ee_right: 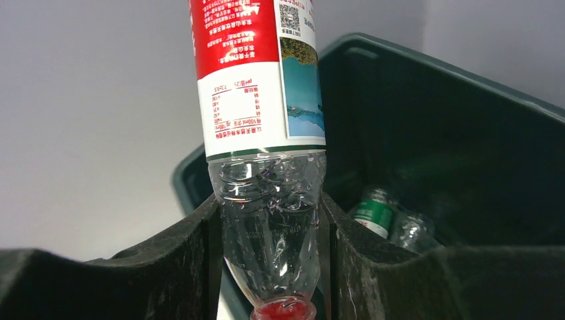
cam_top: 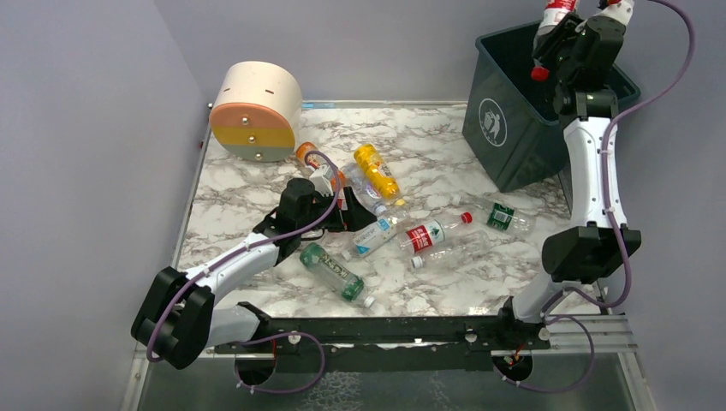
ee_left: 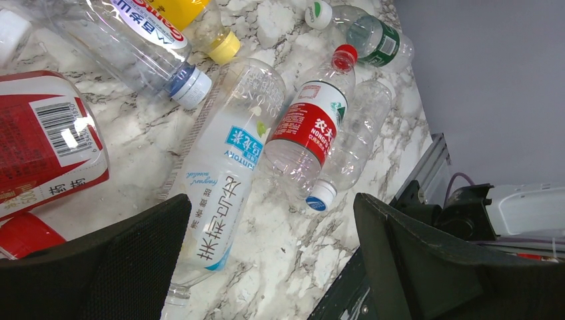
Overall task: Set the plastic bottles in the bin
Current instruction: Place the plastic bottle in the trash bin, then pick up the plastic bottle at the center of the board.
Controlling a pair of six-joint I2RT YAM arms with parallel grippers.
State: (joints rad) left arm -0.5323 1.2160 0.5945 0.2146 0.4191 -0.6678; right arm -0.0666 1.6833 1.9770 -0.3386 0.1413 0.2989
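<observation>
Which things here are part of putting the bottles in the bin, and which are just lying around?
Job: the bin; the red-label bottle clamped in the right gripper above it; bottles lying on the table, including the yellow bottle, green-tinted bottle and green-label bottle.
Lying about: the cream cylinder at the back left.

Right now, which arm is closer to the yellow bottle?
Left. The left tool hovers open just beside the yellow bottle; the right tool is far off, holding a red-label bottle above the bin.
</observation>
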